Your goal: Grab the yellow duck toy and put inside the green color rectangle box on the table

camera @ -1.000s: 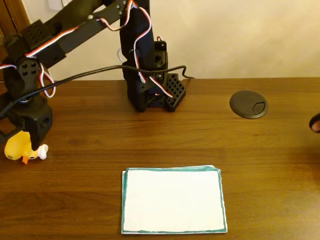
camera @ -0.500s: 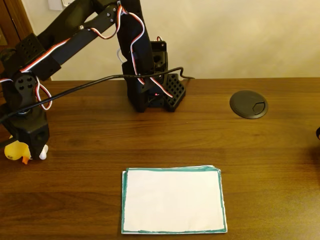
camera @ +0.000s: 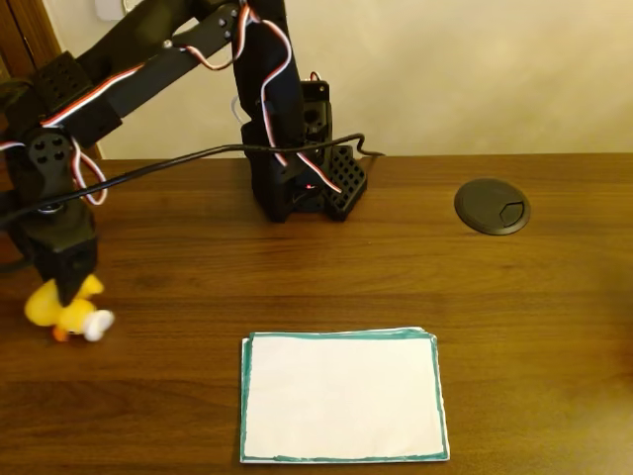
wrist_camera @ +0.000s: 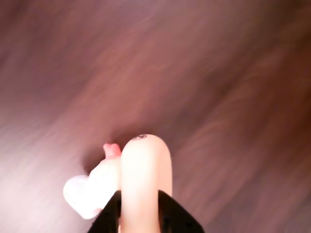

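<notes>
The gripper (camera: pixel 67 297) is clamped on the yellow duck toy (camera: pixel 61 309), at 9 o'clock in the fixed view, low over the table (camera: pixel 297 267). The black arm reaches there from its base at 12 o'clock. The green color rectangle box (camera: pixel 342 396) lies at 6 o'clock; the round grommet (camera: pixel 492 206) sits at 2 o'clock.

Front fixed view; close downward wrist view
</notes>
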Robot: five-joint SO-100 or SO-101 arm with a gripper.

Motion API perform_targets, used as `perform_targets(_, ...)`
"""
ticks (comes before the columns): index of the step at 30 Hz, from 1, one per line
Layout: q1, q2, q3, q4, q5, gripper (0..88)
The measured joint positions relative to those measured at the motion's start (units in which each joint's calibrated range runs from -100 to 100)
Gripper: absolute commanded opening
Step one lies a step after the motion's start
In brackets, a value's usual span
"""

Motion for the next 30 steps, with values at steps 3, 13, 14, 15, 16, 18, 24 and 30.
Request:
perform_targets(3,-5.35,-6.89,-1.39,5.66,0.39,0.2)
perform_targets(13,-52.29,-23.60,-4.95,23.91,-1.03,0.2)
perform_targets(14,-58.54,-22.04,-4.95,23.82,-2.69,0.2)
perform_targets(15,-63.07,-19.63,-4.95,22.74,-4.44,0.2)
perform_targets(16,-67.42,-16.81,-4.95,21.28,-5.96,0.2)
perform_targets(18,-71.59,-11.91,-4.75,18.84,-7.42,0.2)
perform_targets(24,-70.59,-15.98,14.94,2.34,-8.84,0.2)
perform_targets(30,-70.14,-17.86,17.32,0.29,-8.84,23.0)
